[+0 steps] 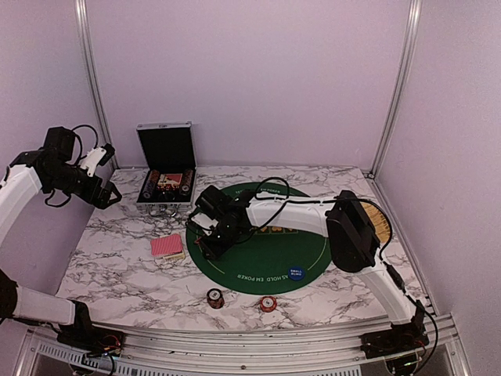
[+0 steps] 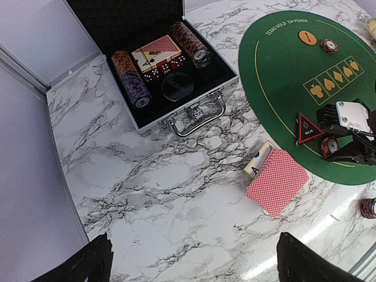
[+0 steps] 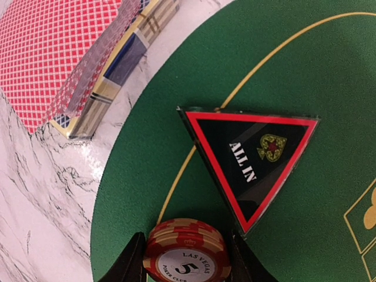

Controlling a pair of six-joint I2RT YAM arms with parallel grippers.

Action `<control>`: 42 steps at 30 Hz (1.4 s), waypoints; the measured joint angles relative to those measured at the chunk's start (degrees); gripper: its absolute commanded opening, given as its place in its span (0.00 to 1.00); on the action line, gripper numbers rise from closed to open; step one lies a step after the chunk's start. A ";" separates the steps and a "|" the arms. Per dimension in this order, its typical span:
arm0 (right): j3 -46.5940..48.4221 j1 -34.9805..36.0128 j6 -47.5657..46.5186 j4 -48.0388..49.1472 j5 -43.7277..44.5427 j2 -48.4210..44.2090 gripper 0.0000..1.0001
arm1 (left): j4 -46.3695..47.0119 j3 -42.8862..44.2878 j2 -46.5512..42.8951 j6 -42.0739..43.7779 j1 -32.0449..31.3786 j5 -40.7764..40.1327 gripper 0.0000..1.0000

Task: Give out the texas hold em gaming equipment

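Two fingers (image 3: 132, 261) of the right hand (image 3: 188, 247) are clamping a red-orange chip stack (image 3: 187, 261) from either side. The stack's face is reading "5", and it is sitting on the green felt mat (image 3: 294, 59) close to the mat's edge. Just ahead of the fingertips, a triangular "ALL IN" marker (image 3: 252, 161) is lying flat on the felt, its lower tip near the right-side finger. Farther ahead and to the left of this hand, off the felt, a deck of pink-red-backed cards (image 3: 53, 59) is resting on a card box (image 3: 126, 59) on the marble worktop (image 1: 117, 266).

Behind the hand, a blue marker disc (image 1: 297, 273) is sitting near the mat's near rim. Beyond that rim a dark chip stack (image 1: 215, 298) and a red chip stack (image 1: 268, 303) are standing apart on the marble. Across the mat from the hand, an orange disc (image 2: 307, 37) and a single red-orange chip (image 2: 329, 45) are lying close together.

Well apart from all this, the left hand (image 1: 106, 174) is hanging raised over the worktop's left side, fingers spread wide and gripping nothing. Ahead of it, an open case (image 2: 194, 97) is holding rows of chips, a card pack and dice.
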 measured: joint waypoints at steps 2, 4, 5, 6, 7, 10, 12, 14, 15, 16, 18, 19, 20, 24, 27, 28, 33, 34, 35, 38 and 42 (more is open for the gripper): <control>0.07 0.00 0.00 0.00 0.00 0.00 0.17 | 0.02 0.00 0.00 0.04 0.00 0.00 0.99; 0.07 -0.02 0.00 -0.02 0.04 0.02 0.24 | 0.02 0.00 0.00 0.04 0.00 0.00 0.99; 0.07 -0.02 0.00 0.00 0.04 0.02 0.27 | 0.02 0.00 0.00 0.04 0.00 0.00 0.99; 0.07 -0.02 -0.02 0.00 0.04 0.02 0.30 | 0.02 0.00 0.00 0.04 0.00 0.00 0.99; 0.07 -0.02 -0.02 -0.02 0.04 0.02 0.32 | 0.00 0.00 0.00 0.04 0.00 0.00 0.99; 0.07 -0.02 -0.02 -0.02 0.11 0.02 0.35 | 0.00 0.00 0.00 0.04 0.00 0.00 0.99; 0.07 -0.02 -0.02 -0.02 0.17 0.02 0.35 | 0.00 0.00 0.00 0.02 0.00 0.02 0.99; 0.07 -0.02 -0.04 0.00 0.22 0.02 0.37 | 0.00 0.00 0.00 0.00 0.00 0.02 0.99; 0.07 -0.02 -0.04 0.00 0.35 0.02 0.39 | 0.02 0.00 0.00 0.00 0.00 0.04 0.99; 0.07 -0.02 -0.04 0.00 0.39 0.02 0.41 | 0.02 0.00 0.00 -0.02 0.00 0.04 0.99; 0.15 -0.02 -0.07 -0.04 0.57 0.02 0.47 | 0.00 0.00 0.00 -0.09 0.00 0.07 0.99; 0.15 -0.04 -0.15 -0.07 0.61 0.00 0.51 | 0.02 0.00 0.00 -0.13 0.00 0.07 0.99; 0.15 -0.07 -0.20 -0.09 0.61 0.00 0.55 | 0.02 0.00 0.00 -0.15 0.00 0.07 0.99; 0.15 -0.24 -0.44 -0.42 0.61 -0.55 0.66 | 0.02 0.00 0.00 -0.15 0.00 0.07 0.99; 0.15 -0.35 -0.52 -0.52 0.61 -1.51 0.69 | 0.00 0.00 0.00 -0.15 0.00 0.07 0.99; 0.15 -0.39 -0.57 -0.57 0.61 -1.86 0.69 | 0.00 0.02 0.00 -0.15 0.00 0.07 0.99; -0.28 -0.44 -0.61 -0.59 0.59 -5.09 0.69 | -0.04 0.11 0.00 -0.15 0.00 0.07 0.99; -1.07 -0.46 -0.61 -0.42 0.57 -6.36 0.69 | -0.09 0.17 0.00 -0.17 0.00 0.07 0.99; -2.05 -0.46 -0.61 -0.42 0.59 -7.80 0.69 | -0.11 0.26 0.00 -0.15 0.00 0.07 0.99; -7.32 -0.46 -0.55 0.07 0.55 -13.73 0.69 | -0.31 0.83 0.00 -0.15 0.00 0.04 0.99; -18.12 -0.46 -0.37 1.18 0.37 -23.19 0.70 | -0.35 1.03 0.02 -0.13 0.00 0.04 0.99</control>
